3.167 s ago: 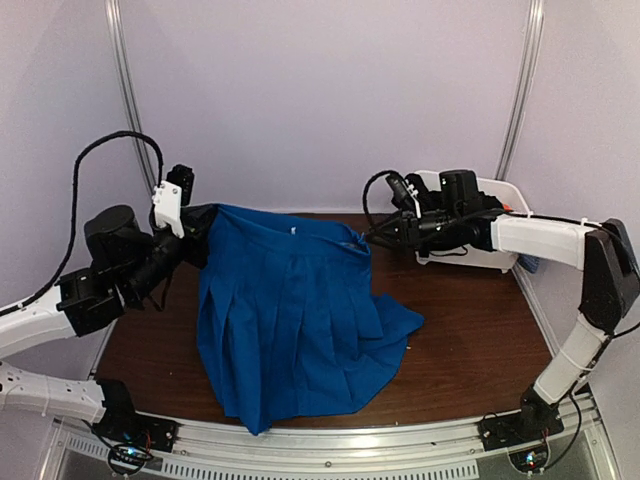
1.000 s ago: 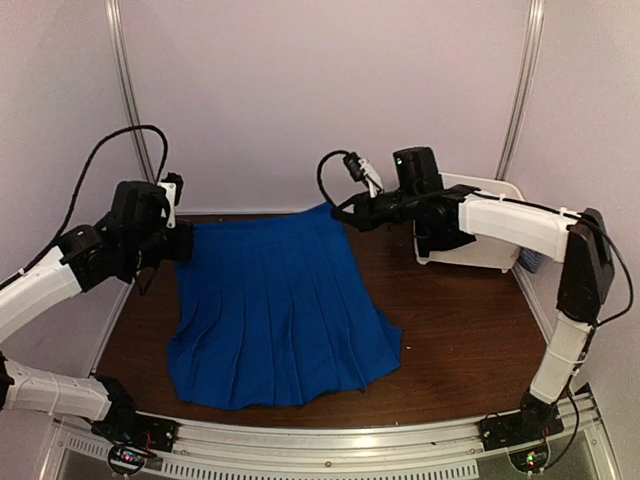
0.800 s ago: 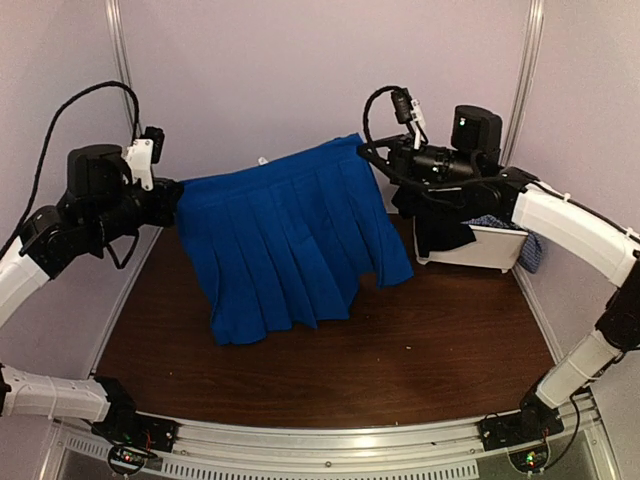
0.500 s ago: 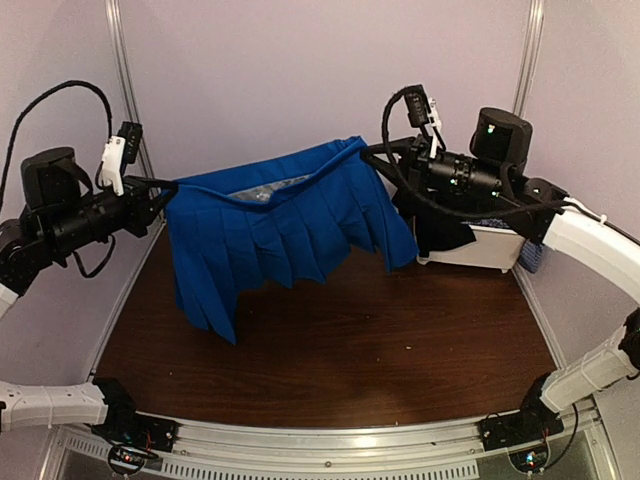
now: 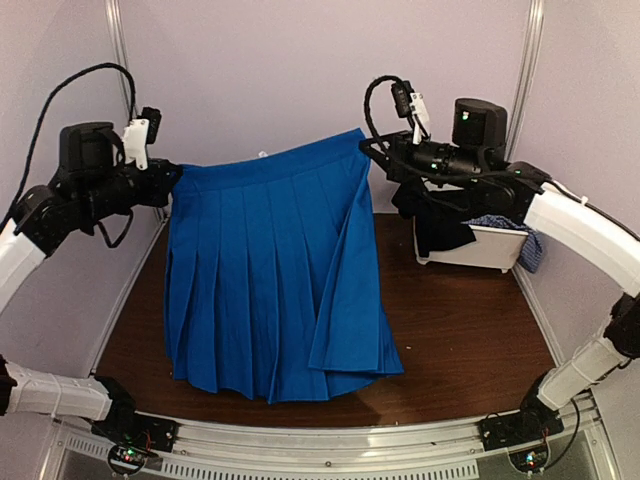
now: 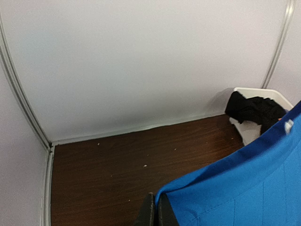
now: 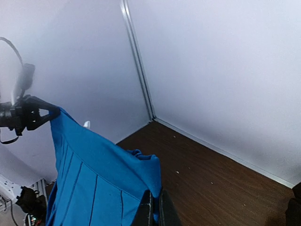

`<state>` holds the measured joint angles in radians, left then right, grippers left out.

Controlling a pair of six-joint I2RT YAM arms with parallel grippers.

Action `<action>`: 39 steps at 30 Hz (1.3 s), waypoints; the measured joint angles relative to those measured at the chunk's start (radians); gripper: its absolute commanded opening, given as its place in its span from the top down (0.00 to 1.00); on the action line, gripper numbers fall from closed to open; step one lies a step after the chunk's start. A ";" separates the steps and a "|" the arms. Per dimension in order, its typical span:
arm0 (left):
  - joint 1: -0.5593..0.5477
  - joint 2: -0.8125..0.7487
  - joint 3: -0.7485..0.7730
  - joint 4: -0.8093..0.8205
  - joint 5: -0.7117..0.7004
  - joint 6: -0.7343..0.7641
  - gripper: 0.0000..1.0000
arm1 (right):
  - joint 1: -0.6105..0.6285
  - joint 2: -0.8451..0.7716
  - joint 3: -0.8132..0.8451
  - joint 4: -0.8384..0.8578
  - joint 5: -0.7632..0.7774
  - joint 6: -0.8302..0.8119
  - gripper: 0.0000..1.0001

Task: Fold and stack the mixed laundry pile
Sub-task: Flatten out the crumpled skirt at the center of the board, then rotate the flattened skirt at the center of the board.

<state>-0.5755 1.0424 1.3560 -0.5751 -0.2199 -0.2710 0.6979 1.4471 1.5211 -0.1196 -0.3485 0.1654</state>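
1. Above the table [image 5: 470, 330], we hold the royal-blue skirt [image 5: 270, 280] by its waistband, stretched between both arms so that the pleats hang straight and the cloth opens out under its own weight.
2. Our left gripper [image 5: 171, 179] is clamped on the waistband's left corner. In the wrist view its fingers [image 6: 149, 214] are pressed together with the blue edge pinched between them.
3. Our right gripper [image 5: 371, 147] is clenched on the opposite corner, held slightly higher, so the waistband slopes up toward it.
4. The hem hangs low over the near part of the table; we cannot tell whether it touches the wood. One panel on the skirt's right side lies doubled over the rest.
5. The rest of the pile waits in the white tub [image 5: 495, 258] at the far right. The black garment [image 5: 436, 222] droops over its near wall and the speckled one [image 5: 531, 252] hangs off its right corner.
6. We judge this to be the spreading step: next the skirt should be laid down flat, keeping the waistband taut so the doubled panel does not crease in.
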 measured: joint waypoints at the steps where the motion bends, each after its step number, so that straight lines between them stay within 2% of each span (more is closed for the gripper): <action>1: 0.041 0.048 -0.006 0.011 0.003 -0.008 0.86 | -0.043 0.045 -0.002 0.009 -0.010 0.024 0.97; 3: 0.107 0.147 -0.037 0.064 0.032 -0.016 0.60 | -0.100 0.140 -0.003 0.028 -0.036 0.057 0.66; 4: 0.134 0.198 -0.051 0.081 0.035 -0.018 0.53 | -0.125 0.204 -0.001 0.030 -0.037 0.071 0.53; 5: 0.170 0.256 -0.061 0.095 0.041 -0.027 0.49 | -0.146 0.266 0.007 0.021 -0.037 0.082 0.45; 6: 0.206 0.317 -0.065 0.106 0.044 -0.034 0.44 | -0.166 0.338 0.025 0.000 -0.035 0.090 0.38; 9: 0.285 0.480 -0.065 0.122 0.043 -0.063 0.16 | -0.202 0.510 0.065 -0.054 0.011 0.095 0.28; 10: 0.298 0.509 -0.069 0.123 0.042 -0.060 0.14 | -0.210 0.548 0.065 -0.085 0.035 0.091 0.27; 14: 0.296 0.518 -0.121 0.130 0.049 -0.076 0.15 | -0.211 0.581 0.060 -0.143 0.070 0.073 0.32; 16: 0.272 0.489 -0.145 0.143 0.049 -0.076 0.16 | -0.210 0.569 0.060 -0.128 0.048 0.060 0.37; 23: 0.175 0.454 -0.264 0.231 0.111 -0.108 0.26 | -0.194 0.617 0.093 -0.122 -0.062 0.007 0.43; 31: 0.100 0.610 -0.376 0.282 0.175 -0.174 0.43 | -0.188 0.746 0.066 -0.153 -0.097 -0.036 0.48; 36: 0.108 0.704 -0.361 0.294 0.170 -0.196 0.60 | -0.185 0.735 -0.021 -0.116 -0.109 -0.042 0.51; 39: 0.121 0.790 -0.322 0.296 0.170 -0.201 0.64 | -0.176 0.704 -0.088 -0.063 -0.112 -0.034 0.50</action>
<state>-0.4541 1.8328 1.0340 -0.2794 -0.0498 -0.4725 0.5220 2.1513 1.4334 -0.1822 -0.4606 0.1310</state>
